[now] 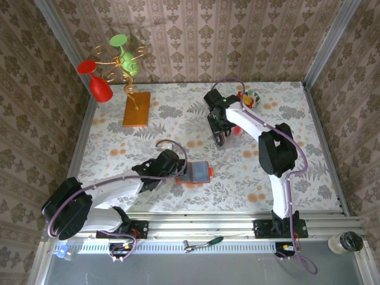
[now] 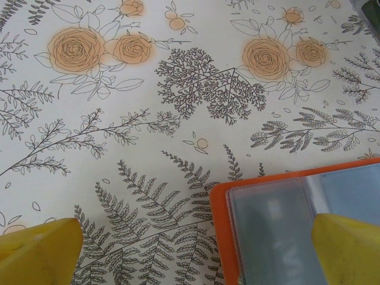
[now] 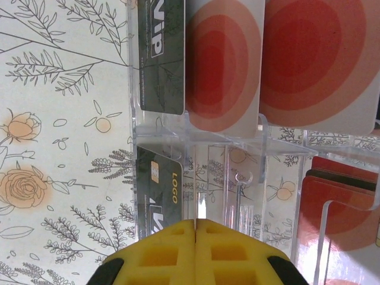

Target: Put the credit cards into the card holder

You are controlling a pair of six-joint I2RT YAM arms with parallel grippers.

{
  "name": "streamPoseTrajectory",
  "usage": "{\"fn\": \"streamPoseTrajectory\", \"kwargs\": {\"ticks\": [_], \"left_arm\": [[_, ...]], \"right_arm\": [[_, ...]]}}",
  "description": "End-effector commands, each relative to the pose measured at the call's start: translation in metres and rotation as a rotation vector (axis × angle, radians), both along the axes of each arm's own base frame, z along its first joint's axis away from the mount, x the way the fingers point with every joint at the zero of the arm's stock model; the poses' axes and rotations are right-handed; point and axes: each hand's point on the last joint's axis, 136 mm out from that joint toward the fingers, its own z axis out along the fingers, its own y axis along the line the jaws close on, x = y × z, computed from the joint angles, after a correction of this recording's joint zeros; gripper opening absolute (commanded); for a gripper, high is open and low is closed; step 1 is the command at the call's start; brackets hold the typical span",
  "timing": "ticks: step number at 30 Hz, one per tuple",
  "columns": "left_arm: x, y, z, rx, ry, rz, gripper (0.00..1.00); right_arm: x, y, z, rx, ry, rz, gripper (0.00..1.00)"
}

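While the holder (image 1: 200, 172) lies open near the middle of the surface's (image 1: 309, 178) near edge, grey-blue sleeves up, no card shows in it, so the task looks to be at its first pick. The left gripper (image 2: 196, 255) hovers released at the holder's left edge, one finger over a sleeve, well placed to steady it. Farther in, the right gripper (image 3: 196, 246) is clenched with nothing visible between its fingers. It is poised at the clear tray (image 3: 160, 133), where the cards (image 3: 225, 59) stand in slots toward the far edge. The next move calls for parting those fingers and closing on one thin card's edge. The tray's dividers would crowd that grasp. Beyond, near the far left corner, an orange board (image 1: 136, 108) with a wire stand sits well apart.
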Motion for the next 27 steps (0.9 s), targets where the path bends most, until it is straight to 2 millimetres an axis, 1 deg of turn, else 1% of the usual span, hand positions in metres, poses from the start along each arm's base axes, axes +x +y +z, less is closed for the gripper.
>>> {"fn": "streamPoseTrajectory", "kwargs": {"ticks": [1,3,5,7,10,15,16,18,20,23,27], "left_arm": [[0.002,0.003,0.000,0.011,-0.005,0.015,1.00],[0.002,0.003,-0.001,0.013,-0.005,0.015,1.00],[0.002,0.003,0.000,0.013,-0.005,0.014,1.00],[0.002,0.004,-0.001,0.015,-0.003,0.015,1.00],[0.001,0.005,-0.002,0.020,0.002,0.018,1.00],[-0.003,0.013,-0.004,0.029,0.007,0.036,1.00],[-0.004,0.014,-0.004,0.030,0.007,0.039,1.00],[-0.007,0.019,-0.005,0.031,0.009,0.048,1.00],[-0.010,0.023,-0.006,0.034,0.013,0.055,1.00],[-0.012,0.027,-0.009,0.037,0.020,0.062,1.00],[-0.015,0.030,-0.012,0.045,0.029,0.071,1.00]], "right_arm": [[-0.004,-0.001,0.055,0.028,-0.085,0.020,0.00],[-0.009,0.001,0.071,0.051,-0.116,0.025,0.00],[-0.016,0.009,0.083,0.079,-0.136,0.040,0.00],[-0.026,0.019,0.090,0.116,-0.141,0.060,0.00],[-0.046,0.045,0.094,0.214,-0.135,0.099,0.00],[-0.084,0.091,0.081,0.454,-0.055,0.121,0.00],[-0.089,0.097,0.079,0.488,-0.041,0.123,0.00],[-0.102,0.113,0.070,0.563,-0.001,0.123,0.00],[-0.113,0.124,0.059,0.603,0.035,0.126,0.00],[-0.127,0.136,0.041,0.624,0.075,0.135,0.00],[-0.137,0.143,0.024,0.632,0.102,0.133,0.00]]}}
